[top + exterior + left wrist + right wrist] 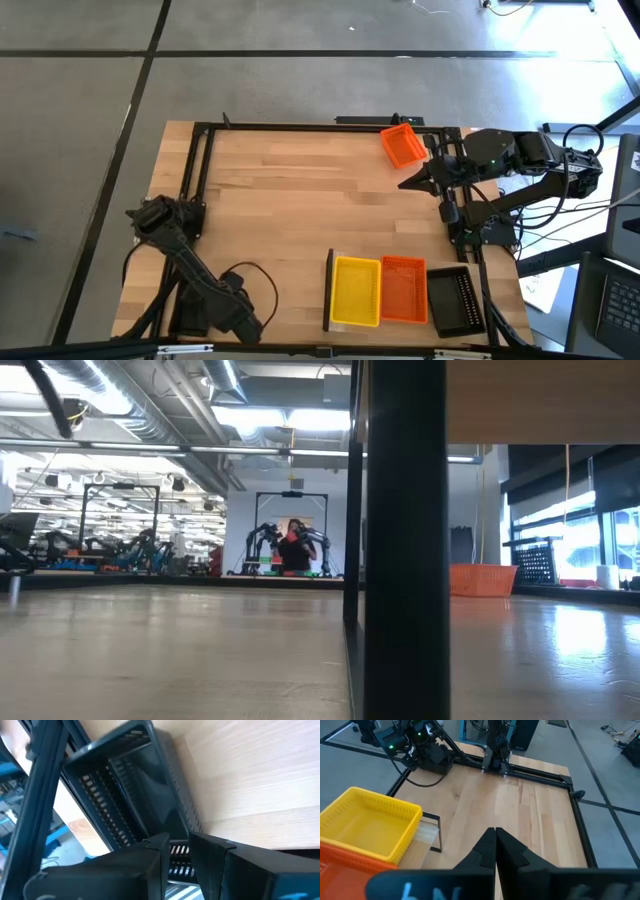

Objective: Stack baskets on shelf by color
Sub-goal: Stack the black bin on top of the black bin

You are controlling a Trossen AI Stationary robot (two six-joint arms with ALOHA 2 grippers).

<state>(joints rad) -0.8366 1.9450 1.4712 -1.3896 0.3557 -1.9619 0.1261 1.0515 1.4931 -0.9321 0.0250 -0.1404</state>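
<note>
Start at the near left corner of the table [300, 190]. Your left gripper [177, 845] waits there, low over a black basket [125, 785] that lies against the dark frame rail. Its fingers stand a narrow gap apart, and you can see the basket's slotted wall through that gap. Whether they touch it, you cannot tell.

Move right along the near edge and you reach the shelf [329, 290], its dark upright end piece on the left. Three baskets sit on it side by side and touching: the yellow basket [356, 291], then the orange shelf basket [404, 289], then the black shelf basket [455, 300] at the right end.

Farther right and toward the far edge, your right gripper [405, 185] hangs above bare table, pointing left. Its fingers are pressed together with nothing between them. Just beyond it, near the far frame rail, the lone orange basket [403, 146] lies turned at a slant, well apart from the shelf.
</note>
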